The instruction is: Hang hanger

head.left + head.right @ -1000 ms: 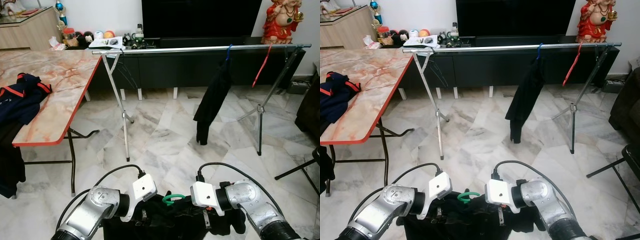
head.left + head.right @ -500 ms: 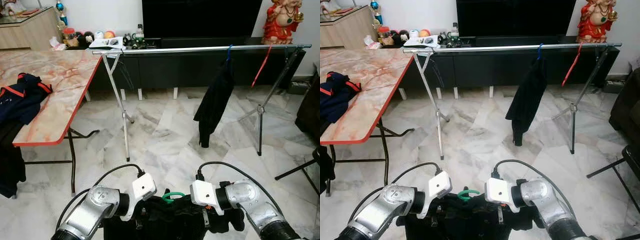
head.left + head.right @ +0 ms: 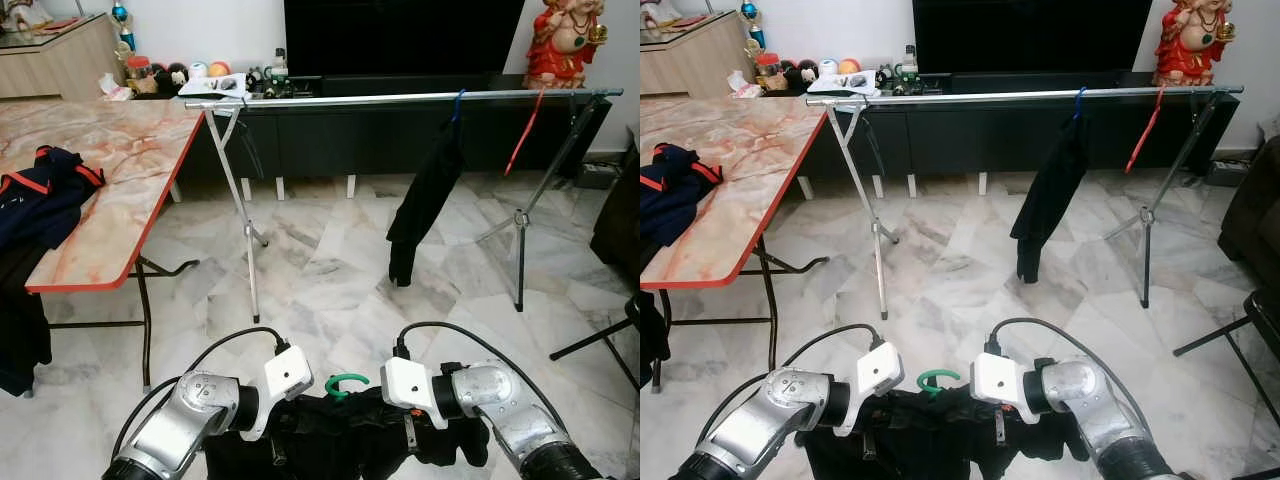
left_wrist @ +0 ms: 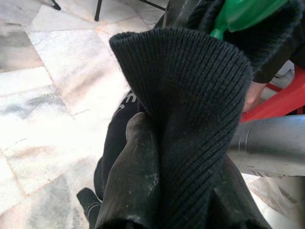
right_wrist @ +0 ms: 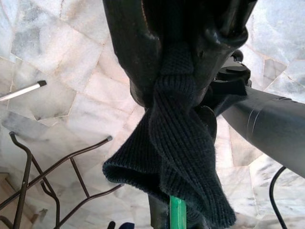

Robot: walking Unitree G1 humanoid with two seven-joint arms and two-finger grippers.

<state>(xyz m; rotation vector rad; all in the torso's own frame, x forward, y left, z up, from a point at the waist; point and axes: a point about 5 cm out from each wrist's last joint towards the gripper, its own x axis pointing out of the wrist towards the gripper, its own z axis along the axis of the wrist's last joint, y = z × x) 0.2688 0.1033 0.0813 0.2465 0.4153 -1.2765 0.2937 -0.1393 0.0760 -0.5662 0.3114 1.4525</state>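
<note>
Marble-topped surface (image 3: 120,170), tiled floor (image 3: 330,290)
Dark garment with red trim (image 3: 45,195) is laid on the surface; drying rack (image 3: 400,100) is stood on the floor.

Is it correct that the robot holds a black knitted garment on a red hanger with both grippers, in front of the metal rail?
Not quite: the hanger is green, not red, as the left eye view shows. The rest stands: the left gripper and right gripper both hold the black knitted garment before the metal rail.

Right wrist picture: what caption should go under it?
Right gripper pinching a dark knitted garment on a green hanger above marble floor.
</note>
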